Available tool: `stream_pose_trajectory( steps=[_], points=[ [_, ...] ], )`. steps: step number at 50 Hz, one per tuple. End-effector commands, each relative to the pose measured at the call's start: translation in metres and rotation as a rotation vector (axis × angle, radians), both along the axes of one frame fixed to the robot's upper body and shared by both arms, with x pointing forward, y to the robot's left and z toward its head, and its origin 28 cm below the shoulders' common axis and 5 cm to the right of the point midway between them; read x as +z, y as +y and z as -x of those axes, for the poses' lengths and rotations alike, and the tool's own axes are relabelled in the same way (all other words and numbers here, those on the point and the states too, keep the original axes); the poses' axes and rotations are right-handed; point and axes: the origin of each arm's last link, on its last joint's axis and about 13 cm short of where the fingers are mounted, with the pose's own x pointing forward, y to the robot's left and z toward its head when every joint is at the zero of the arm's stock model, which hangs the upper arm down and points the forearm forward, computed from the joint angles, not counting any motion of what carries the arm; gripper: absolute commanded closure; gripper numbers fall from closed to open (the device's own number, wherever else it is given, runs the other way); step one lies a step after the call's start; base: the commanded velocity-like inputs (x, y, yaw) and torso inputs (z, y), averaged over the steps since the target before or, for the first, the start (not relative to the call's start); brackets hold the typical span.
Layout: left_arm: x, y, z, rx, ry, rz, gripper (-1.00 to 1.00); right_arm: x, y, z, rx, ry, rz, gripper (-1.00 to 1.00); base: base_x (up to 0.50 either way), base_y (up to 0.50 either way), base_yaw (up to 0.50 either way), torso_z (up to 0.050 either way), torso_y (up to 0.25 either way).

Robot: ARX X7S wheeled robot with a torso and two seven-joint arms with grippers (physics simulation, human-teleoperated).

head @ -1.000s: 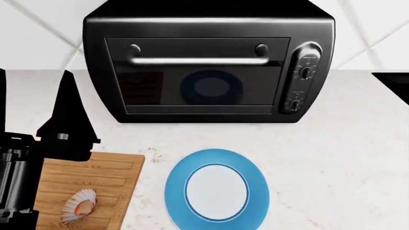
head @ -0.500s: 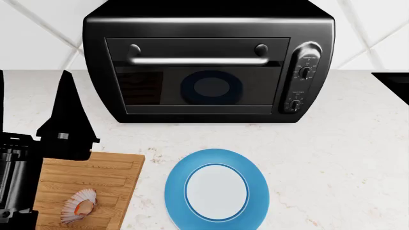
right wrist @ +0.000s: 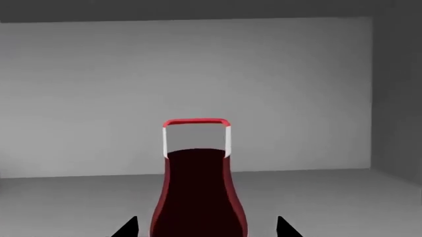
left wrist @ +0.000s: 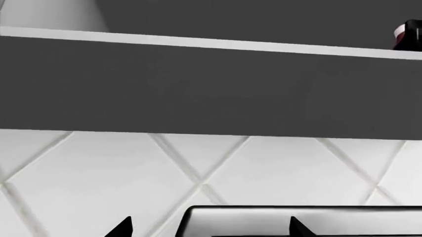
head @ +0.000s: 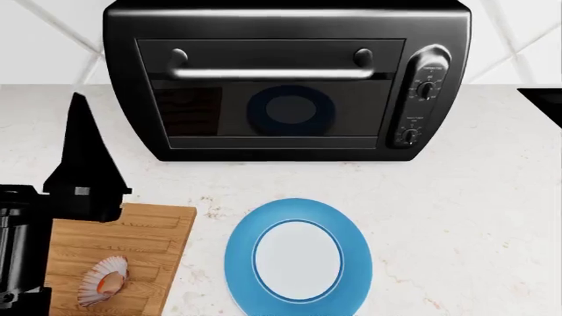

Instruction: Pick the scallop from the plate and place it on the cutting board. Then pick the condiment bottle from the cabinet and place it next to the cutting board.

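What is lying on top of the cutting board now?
The scallop rests on the cutting board. The left arm covers the board's left part, so anything there cannot be seen.

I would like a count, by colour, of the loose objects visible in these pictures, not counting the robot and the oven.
Blue and white: 1, the round blue-rimmed plate
Light brown: 1, the rectangular wooden cutting board
Whitish-pink: 1, the small ribbed scallop shell
Dark red: 1, the red-capped condiment bottle
Total: 4
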Motion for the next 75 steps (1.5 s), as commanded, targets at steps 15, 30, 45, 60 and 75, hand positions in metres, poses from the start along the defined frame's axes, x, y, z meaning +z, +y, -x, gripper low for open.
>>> stream_pose_trajectory(
  steps=[15, 30, 45, 60, 75],
  points=[
    [-0.001, 0.0, 0.008, 0.004, -0.037, 0.009, -1.0, -0.059, 0.009, -0.046, 0.047, 0.204, -0.022, 1.0, 0.0, 0.0, 0.0, 0.0, -0.008],
    [0.0, 0.004, -0.003, -0.017, -0.06, 0.048, -1.0, -0.023, -0.003, -0.017, 0.025, 0.14, 0.03, 1.0, 0.0, 0.0, 0.0, -0.001, 0.021],
    [0.0, 0.002, 0.004, -0.025, -0.05, 0.041, -1.0, -0.009, 0.001, -0.018, 0.047, -0.051, 0.072, 1.0, 0.0, 0.0, 0.0, -0.013, 0.2],
    [0.001, 0.002, 0.003, 0.007, -0.049, 0.023, -1.0, 0.011, 0.002, -0.008, 0.149, -0.246, 0.082, 1.0, 0.0, 0.0, 0.0, 0.0, 0.0],
    [-0.002, 0.0, 0.001, -0.007, -0.044, 0.012, -1.0, 0.025, 0.007, 0.029, 0.258, -0.346, 0.068, 1.0, 0.0, 0.0, 0.0, 0.0, 0.0]
  ],
)
